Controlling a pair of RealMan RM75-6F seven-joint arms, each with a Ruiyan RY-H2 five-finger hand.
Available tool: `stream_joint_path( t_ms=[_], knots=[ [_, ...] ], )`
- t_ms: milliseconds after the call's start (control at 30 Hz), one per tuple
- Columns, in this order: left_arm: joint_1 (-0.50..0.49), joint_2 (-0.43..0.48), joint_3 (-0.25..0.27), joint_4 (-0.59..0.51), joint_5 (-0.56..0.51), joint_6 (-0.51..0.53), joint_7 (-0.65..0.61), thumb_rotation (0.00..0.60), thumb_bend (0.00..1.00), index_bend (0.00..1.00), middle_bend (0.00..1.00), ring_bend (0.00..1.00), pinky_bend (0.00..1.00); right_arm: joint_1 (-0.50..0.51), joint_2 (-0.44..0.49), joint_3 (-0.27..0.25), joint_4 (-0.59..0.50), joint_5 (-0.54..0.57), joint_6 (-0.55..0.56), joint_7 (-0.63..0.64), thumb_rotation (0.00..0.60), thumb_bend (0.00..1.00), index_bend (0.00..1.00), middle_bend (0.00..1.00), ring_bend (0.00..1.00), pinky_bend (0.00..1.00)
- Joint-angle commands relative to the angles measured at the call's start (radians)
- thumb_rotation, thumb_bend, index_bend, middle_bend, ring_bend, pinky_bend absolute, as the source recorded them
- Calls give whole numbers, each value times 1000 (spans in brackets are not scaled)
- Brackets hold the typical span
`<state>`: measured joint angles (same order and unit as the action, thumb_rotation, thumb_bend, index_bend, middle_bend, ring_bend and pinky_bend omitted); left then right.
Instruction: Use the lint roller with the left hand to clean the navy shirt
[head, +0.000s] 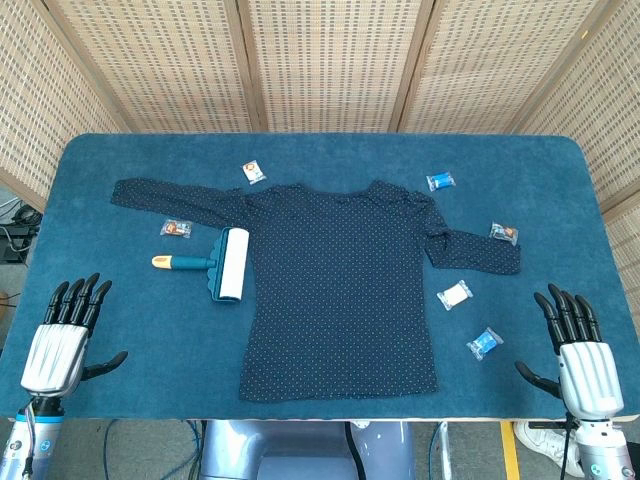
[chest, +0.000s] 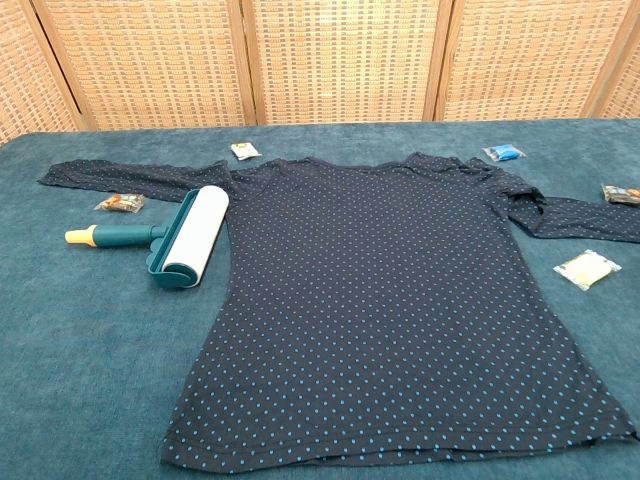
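At lower left of the head view, left robot hand (head: 60, 345): hovering at the near edge of the surface with fingers apart and pointing up the frame, holding nothing, well apart from the roller; the chest view is not showing it.
Surface (head: 130, 160): lying under everything as a blue-green cloth-covered top, with woven screen panels (head: 320, 60) standing behind it along the top of the frame.
Brown wrapper (head: 176, 228): lying left of centre, just below the shirt's left-of-frame sleeve and just above the roller handle.
Lint roller (head: 212, 265): lying flat left of centre, its yellow-tipped teal handle pointing toward the left edge of the frame; its white roll (chest: 196, 233) is sitting just beside the shirt's side hem, and I cannot tell whether the two are touching.
White wrapper (head: 254, 172): lying above the shirt's left-of-frame shoulder, toward the upper middle.
Navy shirt (head: 340, 290): spreading flat across the centre, dotted, neckline toward the top of the frame, one sleeve reaching far left, the other folding back to the right.
Blue packet (head: 440, 182): lying upper right of centre, near the right-of-frame shoulder.
Pale packet (head: 454, 295): lying right of the shirt body, below the folded sleeve.
Second blue packet (head: 485, 343): lying further down, toward lower right.
Dark wrapper (head: 504, 233): sitting just above the right-of-frame cuff.
Right robot hand (head: 580, 355): hovering at lower right with fingers spread and pointing up the frame, gripping nothing; only the head view is showing it.
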<state>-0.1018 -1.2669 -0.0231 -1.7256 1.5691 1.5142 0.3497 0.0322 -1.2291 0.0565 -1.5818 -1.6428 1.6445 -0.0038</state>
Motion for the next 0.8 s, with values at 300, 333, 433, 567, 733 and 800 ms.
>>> stream_joint_path(
  t_ms=[300,333,433,567,733,800],
  knots=[
    [-29,17,-35,1,-48,-39,11,600,124,0,0,19,172,-1,4,7,-2,14,-1,9,600,133,0,0,0,0],
    [-39,18,-48,4,-58,-48,17,600,124,0,1,56,229,-1,5,7,-2,15,-2,11,600,134,0,0,0,0],
    [-62,17,-75,13,-78,-65,18,600,125,0,99,227,377,-1,6,8,-2,16,-1,12,600,134,0,0,0,0],
    [-106,28,-110,15,-126,-127,13,600,127,0,406,453,529,1,4,8,0,21,-9,11,600,134,0,0,0,0],
    [-175,43,-145,33,-196,-232,35,600,128,96,661,619,642,5,1,11,7,33,-21,13,600,134,0,0,0,0],
    [-204,45,-157,50,-228,-270,65,600,128,139,703,645,657,6,-1,14,10,40,-25,14,600,134,0,0,0,0]
  ],
)
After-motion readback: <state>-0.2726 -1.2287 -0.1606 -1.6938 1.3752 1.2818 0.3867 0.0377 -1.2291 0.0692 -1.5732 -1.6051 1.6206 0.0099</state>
